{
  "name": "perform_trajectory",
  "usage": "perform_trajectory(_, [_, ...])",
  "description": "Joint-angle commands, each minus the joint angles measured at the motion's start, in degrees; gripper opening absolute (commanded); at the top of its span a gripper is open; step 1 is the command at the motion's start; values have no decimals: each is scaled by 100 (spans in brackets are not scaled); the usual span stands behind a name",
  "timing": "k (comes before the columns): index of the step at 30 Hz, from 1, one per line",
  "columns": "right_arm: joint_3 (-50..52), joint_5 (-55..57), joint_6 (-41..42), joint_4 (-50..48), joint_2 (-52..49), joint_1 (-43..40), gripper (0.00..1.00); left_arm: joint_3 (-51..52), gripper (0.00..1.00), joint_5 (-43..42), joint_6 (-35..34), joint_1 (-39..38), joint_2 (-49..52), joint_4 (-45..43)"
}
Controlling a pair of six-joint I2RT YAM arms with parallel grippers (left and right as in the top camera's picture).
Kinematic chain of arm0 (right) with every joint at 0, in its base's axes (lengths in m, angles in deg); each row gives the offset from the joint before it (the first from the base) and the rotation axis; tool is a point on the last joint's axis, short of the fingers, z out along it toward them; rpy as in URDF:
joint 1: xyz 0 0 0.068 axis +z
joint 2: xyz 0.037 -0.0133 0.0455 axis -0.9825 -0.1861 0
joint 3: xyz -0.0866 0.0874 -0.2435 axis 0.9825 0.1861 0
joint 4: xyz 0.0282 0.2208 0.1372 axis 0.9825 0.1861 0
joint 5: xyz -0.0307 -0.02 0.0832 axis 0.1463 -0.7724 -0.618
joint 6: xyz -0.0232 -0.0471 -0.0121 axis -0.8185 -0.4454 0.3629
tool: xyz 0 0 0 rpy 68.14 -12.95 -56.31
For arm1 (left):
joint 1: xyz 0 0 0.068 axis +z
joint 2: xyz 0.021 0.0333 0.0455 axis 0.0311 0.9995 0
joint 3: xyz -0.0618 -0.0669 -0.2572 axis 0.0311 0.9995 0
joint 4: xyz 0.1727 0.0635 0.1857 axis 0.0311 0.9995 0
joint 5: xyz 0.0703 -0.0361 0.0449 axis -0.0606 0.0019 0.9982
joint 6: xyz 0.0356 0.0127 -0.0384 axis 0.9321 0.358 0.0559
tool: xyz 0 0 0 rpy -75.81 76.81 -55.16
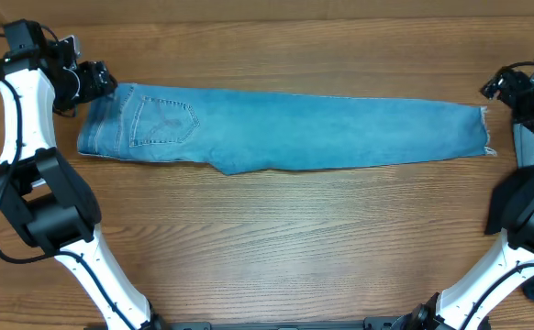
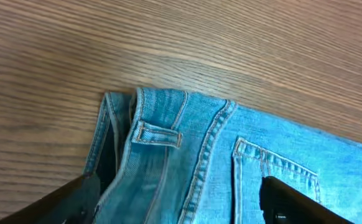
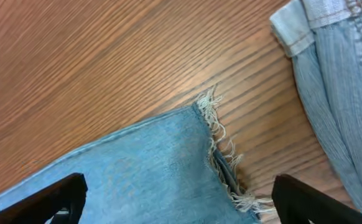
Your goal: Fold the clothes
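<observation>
Blue jeans [image 1: 285,133] lie flat across the wooden surface [image 1: 267,247], waistband to the left and frayed hem to the right. A paler garment [image 3: 336,93] lies just beside the hem without touching it, at the right edge. Left jaws are spread wide over the waistband and right jaws over the hem, neither gripping anything. Bare wood runs broad toward the arm bases and narrower on the far side.

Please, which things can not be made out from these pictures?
- Pale garment: its kind is unclear. The right wrist view's edge cuts it, and the right arm covers it overhead.
- Jeans underside: it lies on the table, hidden in every view.
</observation>
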Motion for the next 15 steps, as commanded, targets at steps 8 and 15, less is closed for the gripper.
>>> perform_trajectory(8, [17,-1145,-284,675,-15,-4,68,-157,100,-953,380,-232,-723,363])
perform_trajectory(15, [22,-549,-435,1121,-17,295,36,-85,100,691,737,-1158,-463,1327])
